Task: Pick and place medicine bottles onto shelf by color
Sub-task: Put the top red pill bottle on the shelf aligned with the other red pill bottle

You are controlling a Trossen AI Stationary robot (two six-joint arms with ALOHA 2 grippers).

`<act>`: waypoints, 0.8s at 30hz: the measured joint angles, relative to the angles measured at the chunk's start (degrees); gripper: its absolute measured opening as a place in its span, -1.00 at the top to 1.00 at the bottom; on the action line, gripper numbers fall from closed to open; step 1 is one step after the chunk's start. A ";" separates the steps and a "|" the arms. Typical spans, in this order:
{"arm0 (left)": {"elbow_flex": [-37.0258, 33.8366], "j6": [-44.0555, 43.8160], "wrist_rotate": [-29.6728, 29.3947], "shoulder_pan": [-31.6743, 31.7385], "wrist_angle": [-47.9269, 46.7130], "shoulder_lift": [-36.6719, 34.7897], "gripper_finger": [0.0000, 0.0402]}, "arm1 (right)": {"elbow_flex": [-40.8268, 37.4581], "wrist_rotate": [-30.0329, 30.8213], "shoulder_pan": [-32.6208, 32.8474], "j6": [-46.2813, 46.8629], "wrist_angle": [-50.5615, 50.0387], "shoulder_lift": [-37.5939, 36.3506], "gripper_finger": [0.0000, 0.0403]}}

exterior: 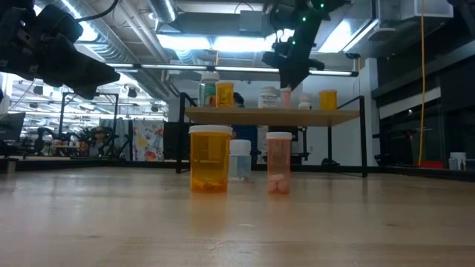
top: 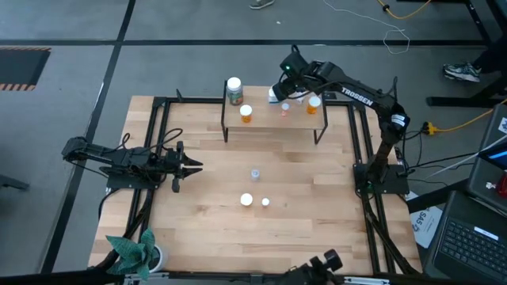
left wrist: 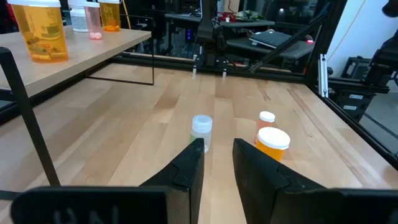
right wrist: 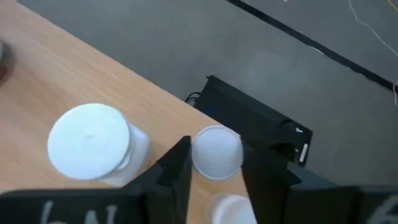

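The right gripper [right wrist: 214, 163] hangs above the far right part of the small light-wood shelf on thin black legs [top: 273, 119]. A small round white-capped bottle [right wrist: 216, 152] shows between its dark fingers [right wrist: 176, 163]. The fingers bracket the cap closely and pinch it. Just beside the gripper, on the side away from the shelf's far edge, stands a larger white bottle with a white cap [right wrist: 92, 143].

Farther along the shelf from it, an orange bottle [top: 314, 104] stands near the right end, a second orange bottle [top: 246, 113] sits toward the left, and a tall green-bodied bottle with a white cap [top: 234, 91] holds the far left corner. Like colours are not gathered in groups, as sorting by colour would call for.

Well away, on the big wooden tabletop [top: 317, 198], three bottles are not yet shelved: a clear bluish one [top: 255, 172], a wide orange one [top: 246, 201] and a slim pinkish one [top: 265, 203].

The left gripper [left wrist: 217, 152] waits low over the table's left side, fingers spread a little, empty. White lettering on the right arm [top: 356, 93] reads TROSSEN; the bottle labels are too small to read.
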 joint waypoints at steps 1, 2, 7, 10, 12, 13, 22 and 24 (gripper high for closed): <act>0.00 0.00 0.00 0.00 0.00 0.00 0.60 | -0.65 -0.74 -0.17 -0.33 0.82 0.00 0.39; 0.00 0.00 0.00 0.00 0.00 -0.01 0.60 | -1.33 -1.14 -0.34 -0.57 1.44 0.02 0.39; 0.00 -0.01 -0.01 0.00 0.01 0.00 0.60 | -3.48 -2.57 -1.46 -0.96 2.97 0.02 0.39; 0.00 -0.01 -0.02 0.00 0.01 0.00 0.60 | -3.52 -3.89 -1.78 -0.88 3.17 0.02 0.39; 0.00 0.10 -0.01 0.00 0.00 0.00 0.60 | -3.52 -4.61 -1.80 -0.97 3.46 0.02 0.39; 0.00 0.36 0.00 0.00 0.00 0.00 0.60 | -3.52 -5.24 -1.78 -1.13 3.42 0.02 0.39; 0.00 1.33 -0.01 0.00 0.01 0.00 0.60 | -3.52 -8.21 -1.76 -2.98 3.46 0.02 0.35; 0.00 1.35 0.00 0.00 0.00 0.00 0.60 | -3.52 -8.21 -1.76 -2.99 3.51 0.02 0.31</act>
